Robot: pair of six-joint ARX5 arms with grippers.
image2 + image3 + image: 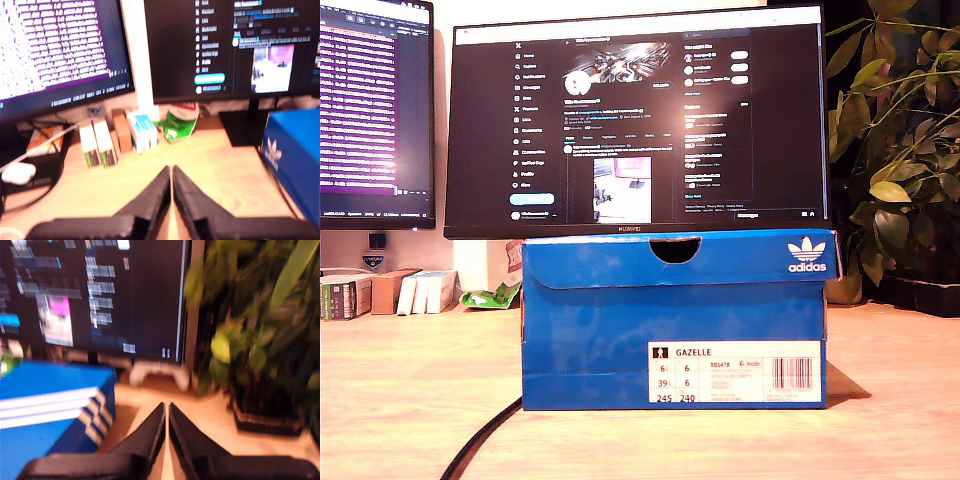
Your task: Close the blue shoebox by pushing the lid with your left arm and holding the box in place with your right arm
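You had one blue shoebox [674, 320] centred on the desk [410, 400], two monitors [635, 115] at twelve o'clock, one plant [900, 150] at two. My first gripper [171, 172] and my second gripper [166, 409] were pinched together, holding nothing.

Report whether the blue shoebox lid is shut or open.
Shut, as far as the exterior view shows: the lid sits level on the blue shoebox, its front flap overlapping the front wall. The back edge is hidden.

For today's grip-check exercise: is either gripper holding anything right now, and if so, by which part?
Nothing is held. My first gripper and my second gripper are both shut on air, off the blue shoebox.
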